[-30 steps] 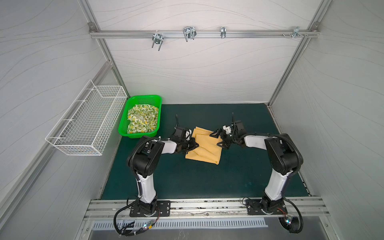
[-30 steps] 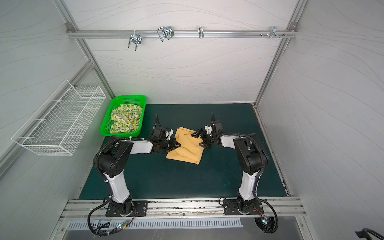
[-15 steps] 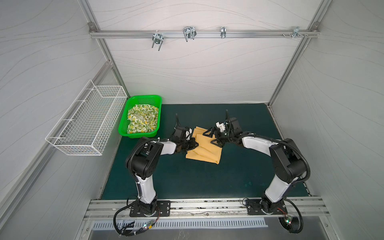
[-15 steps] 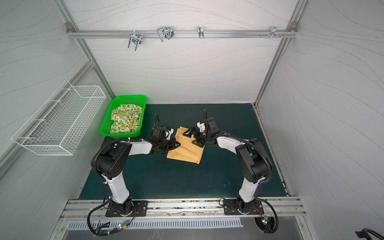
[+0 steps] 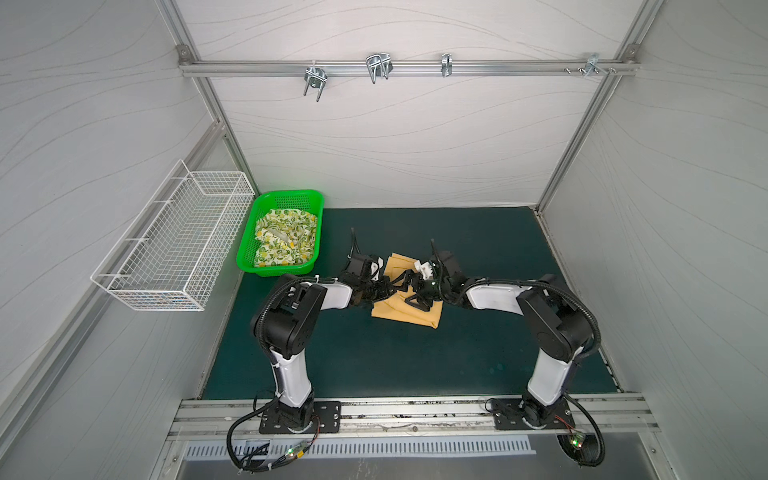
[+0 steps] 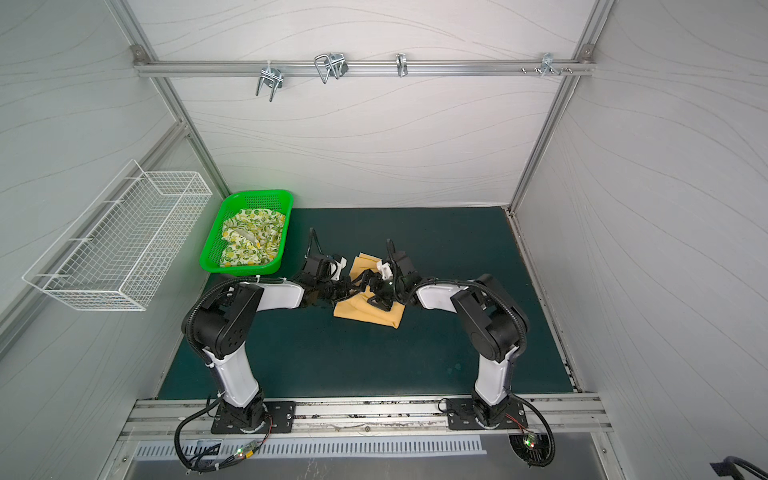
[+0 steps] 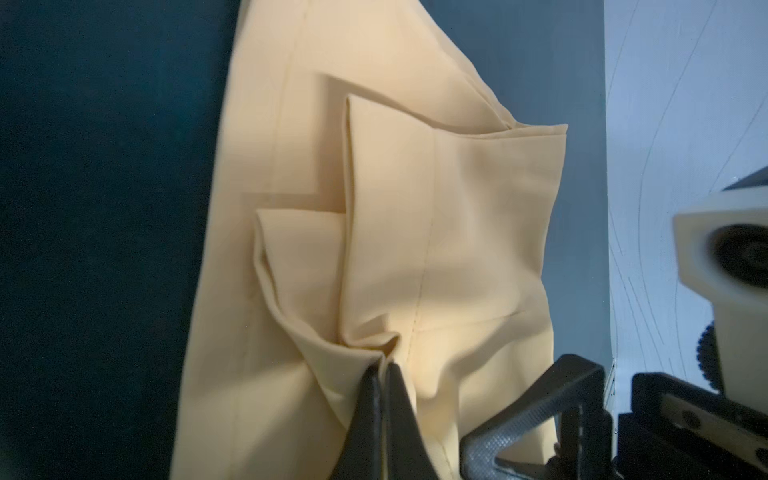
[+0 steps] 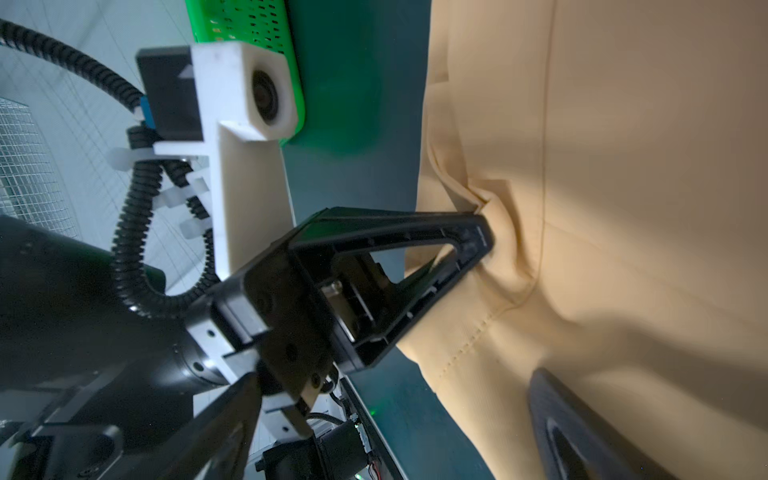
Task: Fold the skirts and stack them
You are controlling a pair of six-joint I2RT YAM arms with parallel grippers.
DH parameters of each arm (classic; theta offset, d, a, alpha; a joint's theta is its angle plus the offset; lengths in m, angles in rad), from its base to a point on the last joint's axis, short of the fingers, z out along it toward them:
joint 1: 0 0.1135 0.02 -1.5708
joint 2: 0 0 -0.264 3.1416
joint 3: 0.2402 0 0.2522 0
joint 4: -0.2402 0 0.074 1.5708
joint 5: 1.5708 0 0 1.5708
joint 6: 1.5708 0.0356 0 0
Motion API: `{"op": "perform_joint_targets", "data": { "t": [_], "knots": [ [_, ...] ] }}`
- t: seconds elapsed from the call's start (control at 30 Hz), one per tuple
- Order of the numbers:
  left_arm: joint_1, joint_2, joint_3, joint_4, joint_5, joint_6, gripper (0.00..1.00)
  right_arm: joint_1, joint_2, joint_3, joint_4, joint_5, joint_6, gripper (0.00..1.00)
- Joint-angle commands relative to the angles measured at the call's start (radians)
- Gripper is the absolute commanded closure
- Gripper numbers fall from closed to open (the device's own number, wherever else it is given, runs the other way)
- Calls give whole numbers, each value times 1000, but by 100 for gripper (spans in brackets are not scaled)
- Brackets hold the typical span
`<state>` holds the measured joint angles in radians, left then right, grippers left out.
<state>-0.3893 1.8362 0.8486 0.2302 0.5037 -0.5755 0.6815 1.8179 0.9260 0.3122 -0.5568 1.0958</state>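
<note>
The mustard-yellow skirt (image 5: 405, 318) (image 6: 365, 316) lies partly folded on the dark green mat, mid-table. My left gripper (image 5: 388, 291) (image 7: 383, 365) is shut on a bunched fold at the skirt's (image 7: 415, 208) left edge; its fingers (image 8: 478, 237) pinch the cloth (image 8: 623, 166). My right gripper (image 5: 409, 291) (image 6: 370, 289) (image 8: 395, 376) hovers open over the same skirt, close beside the left one, holding nothing; one of its fingers (image 7: 540, 407) shows in the left wrist view. The lemon-print skirt (image 5: 284, 243) (image 6: 251, 237) lies crumpled in the green basket.
The green plastic basket (image 5: 276, 270) (image 6: 239, 269) (image 8: 249, 20) stands at the mat's back left corner. A white wire basket (image 5: 174, 245) (image 6: 120, 245) hangs on the left wall. White walls enclose the mat on three sides.
My right gripper has moved left from the skirt's right edge to over its middle, staying open. The left gripper keeps its hold on the fold, hardly moving.
</note>
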Motion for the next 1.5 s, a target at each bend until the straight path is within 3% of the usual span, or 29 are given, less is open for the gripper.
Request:
{"op": "perform_joint_targets", "data": {
  "t": [0.0,0.3,0.47,0.53,0.83,0.97,1.13,1.47],
  "knots": [
    [0,19,30,-10,-16,18,100,31,15,-29,70,13,60,1],
    [1,54,61,-27,-18,6,100,93,27,-89,157,41,104,1],
    [3,15,49,-51,-23,-15,61,80,47,-102,204,33,124,1],
    [7,-30,47,-101,-39,-13,37,67,44,-83,208,22,130,1],
    [21,-314,87,-359,-122,26,1,-65,-70,76,-8,-47,29,1],
    [21,-400,86,-404,-131,-22,1,-160,-106,123,-120,-83,-44,1],
    [-18,-440,33,-323,-93,-127,1,-254,-73,182,-254,-121,-161,1],
    [-150,-341,-7,-120,-100,-290,1,-350,55,195,-286,-148,-267,1]
  ]
}}
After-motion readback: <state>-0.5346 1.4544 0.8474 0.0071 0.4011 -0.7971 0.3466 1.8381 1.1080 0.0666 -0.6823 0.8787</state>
